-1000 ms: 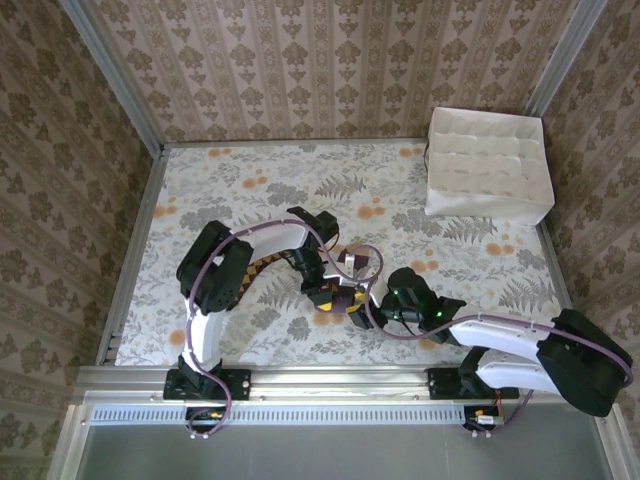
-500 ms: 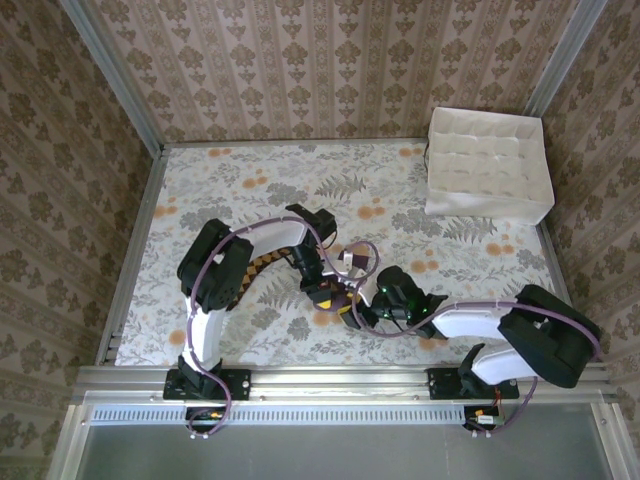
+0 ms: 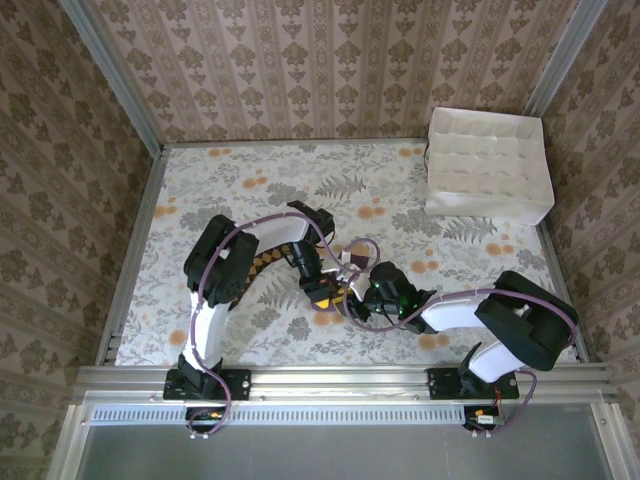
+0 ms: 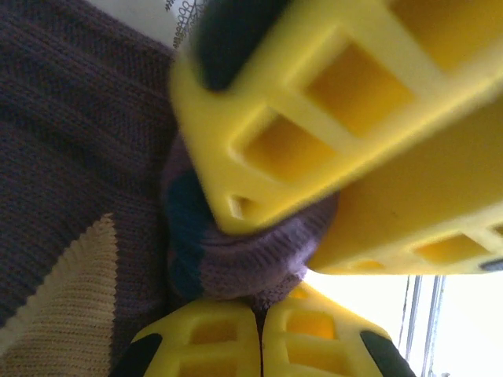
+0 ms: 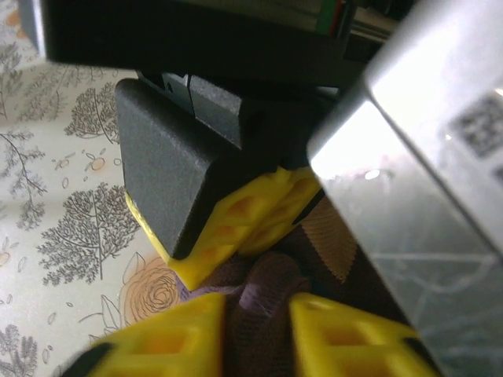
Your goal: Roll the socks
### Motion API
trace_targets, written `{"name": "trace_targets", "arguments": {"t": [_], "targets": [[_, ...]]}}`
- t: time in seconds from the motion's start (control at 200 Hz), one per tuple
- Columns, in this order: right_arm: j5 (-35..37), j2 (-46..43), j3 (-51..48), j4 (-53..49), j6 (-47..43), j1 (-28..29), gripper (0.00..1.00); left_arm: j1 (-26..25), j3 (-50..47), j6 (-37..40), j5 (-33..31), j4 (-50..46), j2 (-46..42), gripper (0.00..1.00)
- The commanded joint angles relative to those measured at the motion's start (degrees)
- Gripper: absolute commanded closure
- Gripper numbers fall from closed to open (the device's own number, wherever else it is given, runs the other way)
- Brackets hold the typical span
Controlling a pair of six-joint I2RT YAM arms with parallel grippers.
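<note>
The right claw (image 5: 258, 314) is in! A second ago it hung off at 4 o'clock from the socks with its jaws wide. Now the arm has swung across and the jaws have pinched down, leaving just a wad of knit in the gap. From the left wrist, its yellow fingers (image 4: 440, 173) press on the purple sock (image 4: 236, 259) from 12 and 3 o'clock. The left claw (image 4: 259, 323) hasn't budged. It is closed tight, fingers meeting along a thin seam, with the purple sock's edge nipped at the tips as far as I can see. Both claws now have the same lump, so to my eye the reach is over and the tucking or turning can start. Nothing looks finished yet.

The socks sit a little toward 6 o'clock from the middle of the table (image 3: 240, 180), under the two wrists. They are well apart from the white box (image 3: 490, 170) up at 2 o'clock. The purple sock is gathered into a fat, rounded wad, with a dark blue band curving round its 9 o'clock side. The brown sock (image 4: 71, 141) lies flat against it at 9 o'clock, ribbed knit with a pale diamond toward 7 o'clock. One end bunched, one sock flat: a loose roll at best.
</note>
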Motion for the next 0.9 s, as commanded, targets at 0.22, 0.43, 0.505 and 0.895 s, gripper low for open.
{"name": "trace_targets", "arguments": {"t": [0.22,0.43,0.505,0.895], "targets": [[3.24,-3.07,-0.72,-13.75,7.23,0.01,1.0,-0.08,-4.44,-3.62,-4.25,9.43,-4.41,0.94],[4.36,-3.47,-3.38,-12.93,13.69,-3.04,1.0,-0.16,-9.26,-5.4,-6.33,15.21,-9.29,0.81],[3.4,-2.97,-3.09,-13.97,15.29,-4.8,1.0,-0.1,-10.45,-5.5,-6.4,16.3,-10.57,0.78],[-1.29,0.31,-1.91,-16.39,20.51,-9.23,1.0,0.19,-15.66,-5.0,-7.61,21.12,-16.43,0.71]]}}
